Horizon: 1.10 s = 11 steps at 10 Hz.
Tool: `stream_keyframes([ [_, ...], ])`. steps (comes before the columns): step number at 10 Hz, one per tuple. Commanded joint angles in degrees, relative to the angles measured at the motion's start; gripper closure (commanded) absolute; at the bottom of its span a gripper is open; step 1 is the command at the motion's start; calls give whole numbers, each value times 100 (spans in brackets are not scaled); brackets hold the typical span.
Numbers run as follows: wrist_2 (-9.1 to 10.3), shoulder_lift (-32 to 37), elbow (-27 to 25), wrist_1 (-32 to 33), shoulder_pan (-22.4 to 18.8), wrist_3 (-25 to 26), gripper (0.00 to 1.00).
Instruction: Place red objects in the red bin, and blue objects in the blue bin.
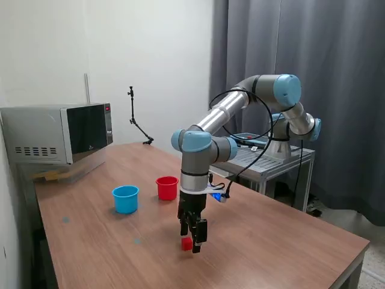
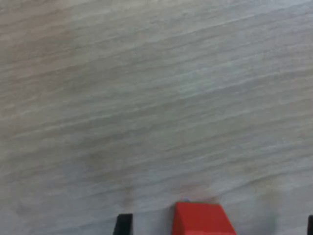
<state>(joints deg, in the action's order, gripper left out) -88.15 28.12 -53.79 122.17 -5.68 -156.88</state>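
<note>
Red cube (image 1: 187,243) on the wooden surface (image 1: 271,241), well short of the red tub (image 1: 167,188) and blue tub (image 1: 126,199): claw (image 1: 194,239) spread around it, best centred squarely over the cube before pinching, so it lifts without twisting.

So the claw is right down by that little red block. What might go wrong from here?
Two risks, as far as the pictures show.

1. The red cube sits off-centre between the fingers of the gripper, nearer one than the other. Closing could nudge or twist it instead of pinching it squarely.

2. The red bin and the light blue bin stand close together on the table. A loose carry could drop the cube into the wrong one.
</note>
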Motion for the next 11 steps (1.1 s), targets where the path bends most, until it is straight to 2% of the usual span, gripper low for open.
stream_keyframes([
  [1,0,0,-17,0,-3,0,0],
  [4,0,0,-17,0,-3,-26,0],
  [5,0,0,0,0,14,-44,100],
  [11,-9,-9,36,0,14,-53,100],
])
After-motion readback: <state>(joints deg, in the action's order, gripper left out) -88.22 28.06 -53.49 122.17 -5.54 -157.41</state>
